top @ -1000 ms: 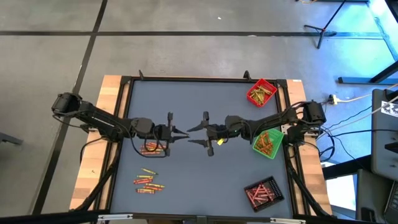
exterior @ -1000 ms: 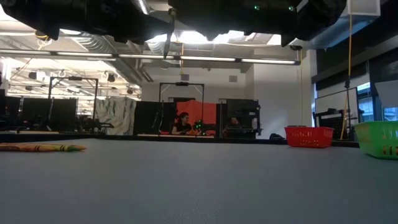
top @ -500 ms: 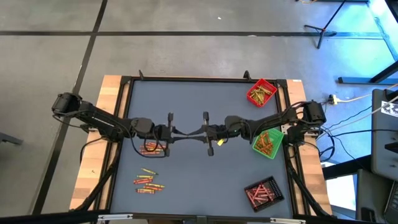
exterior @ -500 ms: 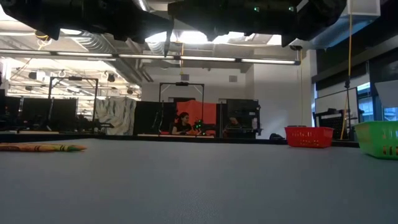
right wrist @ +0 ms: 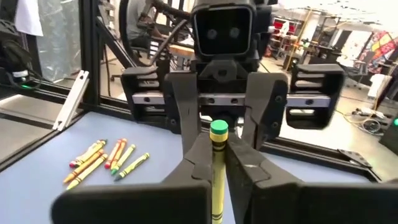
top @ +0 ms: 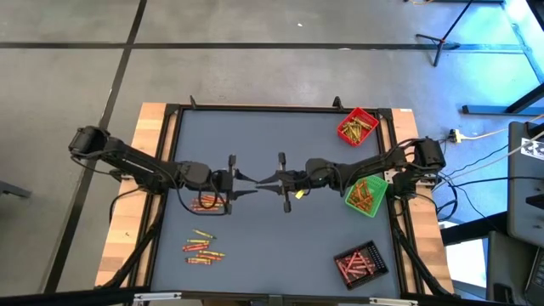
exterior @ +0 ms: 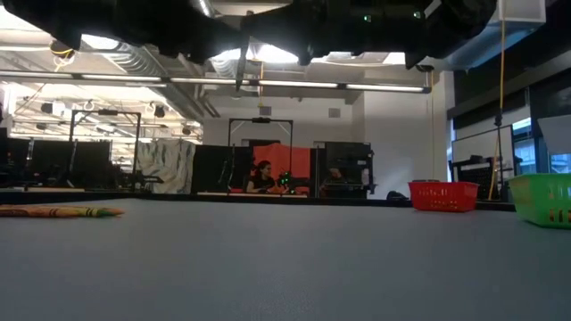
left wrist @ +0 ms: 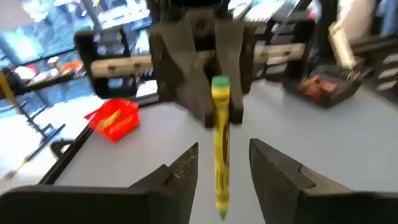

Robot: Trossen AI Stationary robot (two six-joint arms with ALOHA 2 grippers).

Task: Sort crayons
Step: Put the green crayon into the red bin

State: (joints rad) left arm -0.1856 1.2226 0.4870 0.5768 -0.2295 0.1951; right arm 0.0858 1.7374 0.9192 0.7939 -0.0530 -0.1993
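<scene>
Left hand (top: 240,181) has let go; right hand (top: 265,180) pinches yellow crayon (right wrist: 217,163).

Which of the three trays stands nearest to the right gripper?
The green tray: it sits beside the right arm, just behind the right gripper. The red tray and black tray lie farther off.

Both arms reach inward, tips facing mid-tabletop: the left claw (top: 242,180) stands spread, the right claw (top: 266,180) is clamped tight.

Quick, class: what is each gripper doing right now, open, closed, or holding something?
Left gripper: open, fingers either side of the yellow crayon, not gripping.
Right gripper: shut on the yellow crayon.
</scene>
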